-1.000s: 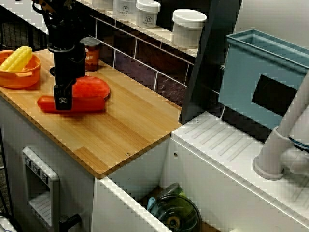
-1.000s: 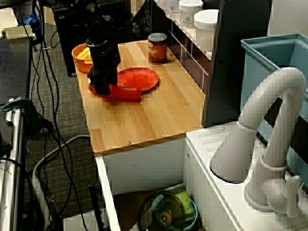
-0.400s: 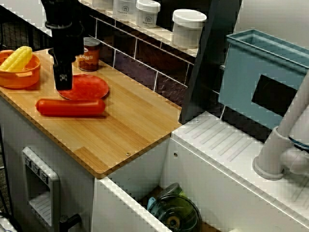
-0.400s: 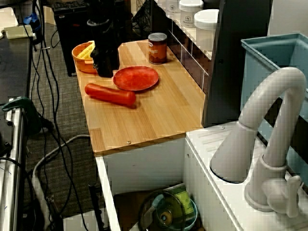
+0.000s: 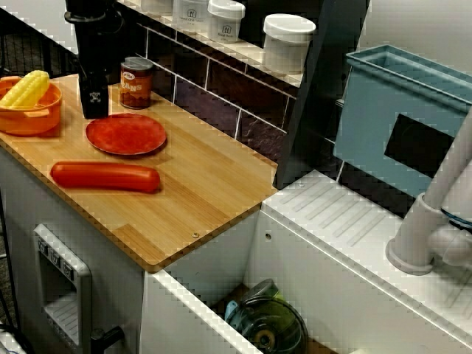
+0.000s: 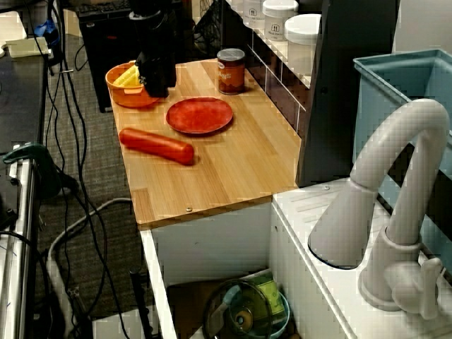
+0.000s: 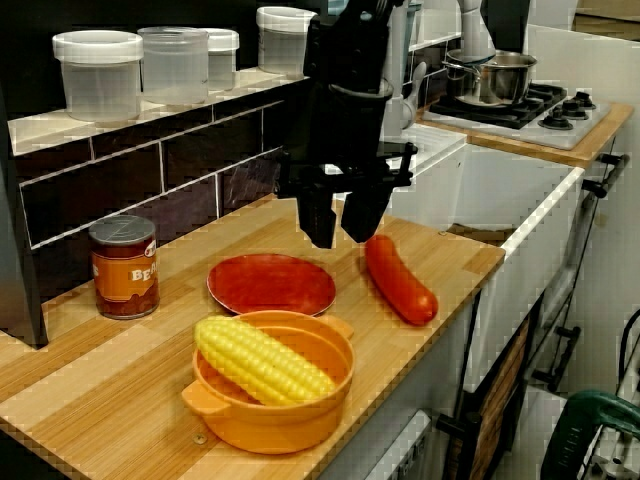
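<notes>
Sausage [image 5: 105, 177] lies free on the counter [image 5: 203, 195]. Gripper [image 7: 339, 236] hangs between corn bowl [image 5: 29, 122] and red plate [image 5: 125, 134], fingers parted, empty; arm [image 7: 350, 60] cut off at top.

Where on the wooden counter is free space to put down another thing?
The widest bare patch is the counter end bordered by the sausage, the plate and the white drainboard. It is crowded at the other end, around the can, the corn bowl and the open pincer.
</notes>
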